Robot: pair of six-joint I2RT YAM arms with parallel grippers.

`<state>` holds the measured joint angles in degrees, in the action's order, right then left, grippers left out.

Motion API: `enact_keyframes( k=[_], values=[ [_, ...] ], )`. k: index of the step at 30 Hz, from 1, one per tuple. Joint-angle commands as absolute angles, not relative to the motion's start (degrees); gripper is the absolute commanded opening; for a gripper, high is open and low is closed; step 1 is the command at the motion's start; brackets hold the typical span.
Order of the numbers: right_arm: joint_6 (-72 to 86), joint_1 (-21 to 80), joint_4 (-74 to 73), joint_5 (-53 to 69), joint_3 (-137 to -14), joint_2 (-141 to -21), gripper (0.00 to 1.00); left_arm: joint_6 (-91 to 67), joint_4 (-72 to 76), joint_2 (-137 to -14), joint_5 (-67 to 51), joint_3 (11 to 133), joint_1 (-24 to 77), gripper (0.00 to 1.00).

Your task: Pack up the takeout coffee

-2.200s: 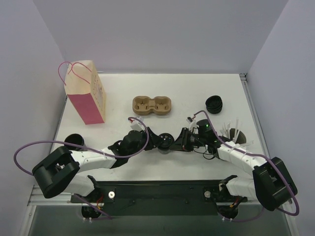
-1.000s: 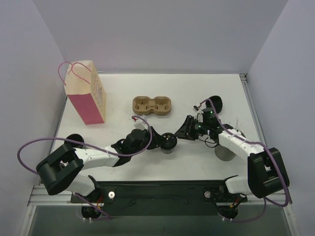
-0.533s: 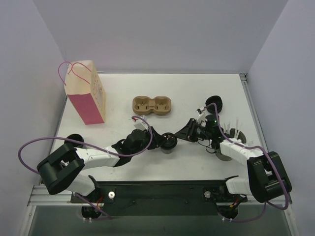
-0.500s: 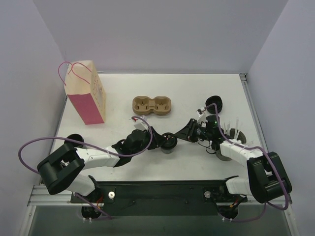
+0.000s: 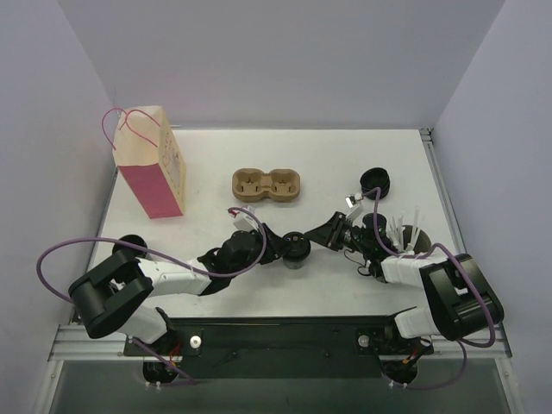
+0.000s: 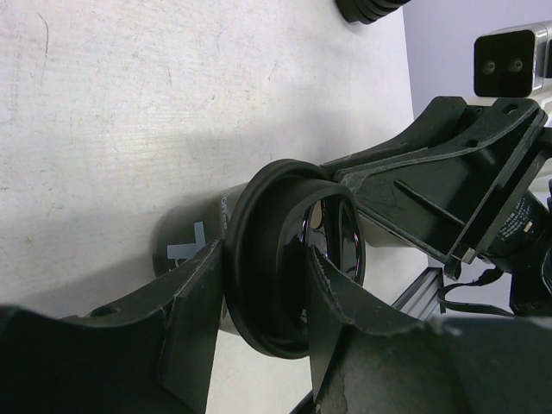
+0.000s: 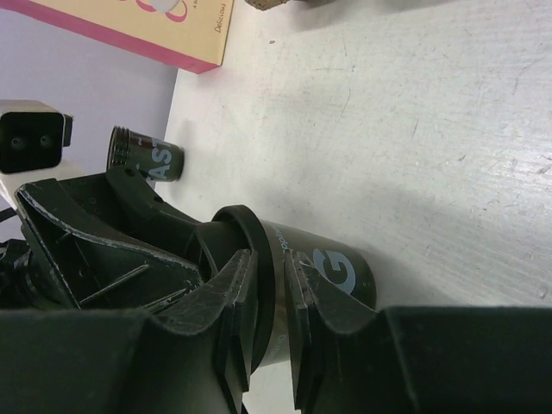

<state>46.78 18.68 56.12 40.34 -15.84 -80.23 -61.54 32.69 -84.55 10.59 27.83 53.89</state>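
A black takeout coffee cup [image 5: 297,250] with a black lid [image 6: 285,259] stands at the table's middle front. My left gripper [image 5: 286,247] is shut on it from the left, a finger on each side of its top [image 6: 267,297]. My right gripper [image 5: 317,236] reaches in from the right and is shut on the lid's rim [image 7: 269,297], above the cup's "G" logo [image 7: 336,272]. A second black cup [image 5: 129,245], without a lid, stands at the near left and also shows in the right wrist view [image 7: 145,159]. The brown pulp tray [image 5: 267,185] sits empty behind.
A pink and cream paper bag [image 5: 153,164] stands at the back left. A stack of loose black lids [image 5: 376,181] lies at the back right, also in the left wrist view [image 6: 366,9]. A grey cylinder with white sticks [image 5: 405,241] stands under my right arm.
My right gripper has stayed by the cup and closed on the lid's rim. My left gripper has kept holding the cup in place.
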Motion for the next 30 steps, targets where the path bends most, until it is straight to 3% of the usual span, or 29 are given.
enact_keyframes(
  k=[1,8,18,30],
  values=[
    [39.3,21.4,39.6,35.8,-11.1,-83.9,0.18,-58.3,7.3,-89.7,8.5,21.1,55.7,0.46],
    [38.3,21.4,25.1,37.6,-19.1,-72.9,0.2,-57.3,5.9,-88.3,8.7,22.8,55.6,0.46],
    [29.5,20.0,0.3,32.3,-36.8,-64.6,0.41,-51.9,0.1,-87.3,8.0,33.9,55.6,0.47],
    [27.5,21.7,-8.4,32.3,-35.7,-61.6,0.39,-50.1,-2.5,-88.6,7.5,35.8,55.2,0.47]
  ],
)
